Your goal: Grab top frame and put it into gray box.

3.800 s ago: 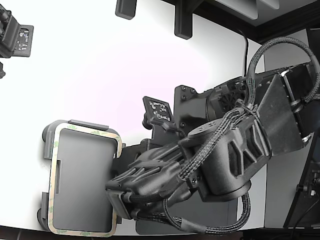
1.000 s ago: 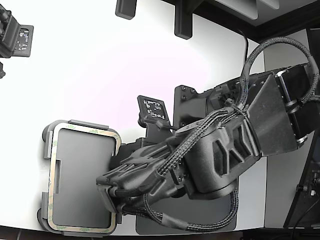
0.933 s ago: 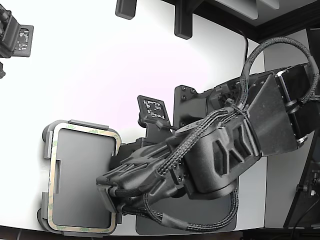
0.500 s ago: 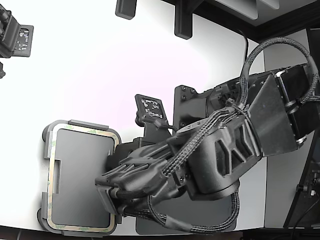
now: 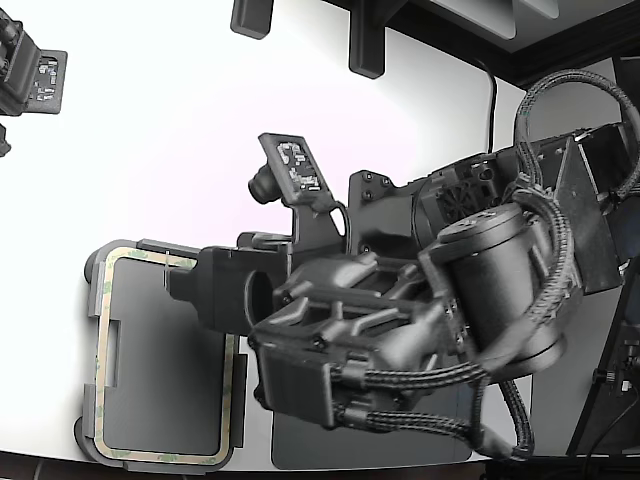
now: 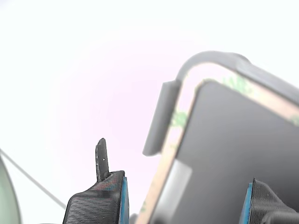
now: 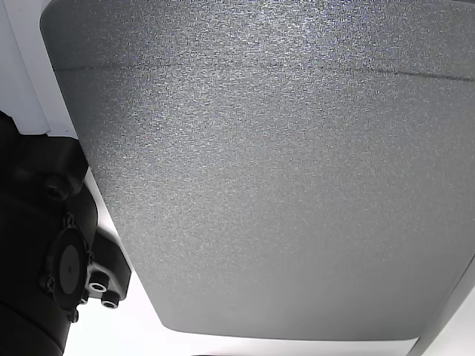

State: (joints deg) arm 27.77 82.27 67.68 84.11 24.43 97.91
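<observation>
The top frame (image 5: 99,390), a thin beige ring with green patches, lies flat on the gray box (image 5: 163,246) at the exterior view's lower left. My gripper (image 5: 185,287) hovers over the box's upper right part; a finger shows in the exterior view, reaching left. In the wrist view the gripper (image 6: 184,205) is open, and its two blue-padded fingers (image 6: 100,196) stand wide apart with nothing between the pads. The frame's edge (image 6: 180,119) and the box's rounded corner (image 6: 210,58) show beyond the fingers. The arm hides the frame's upper right corner.
A darker gray flat mat (image 5: 400,445) lies under the arm and fills the other view (image 7: 282,170). Black fixtures (image 5: 365,45) stand at the table's far edge, and a black device (image 5: 25,70) sits at the upper left. The table's near edge runs just below the box.
The arm has swung and turned its wrist. The gripper has moved from the box's lower right edge up to its upper right part. The frame still lies on the box.
</observation>
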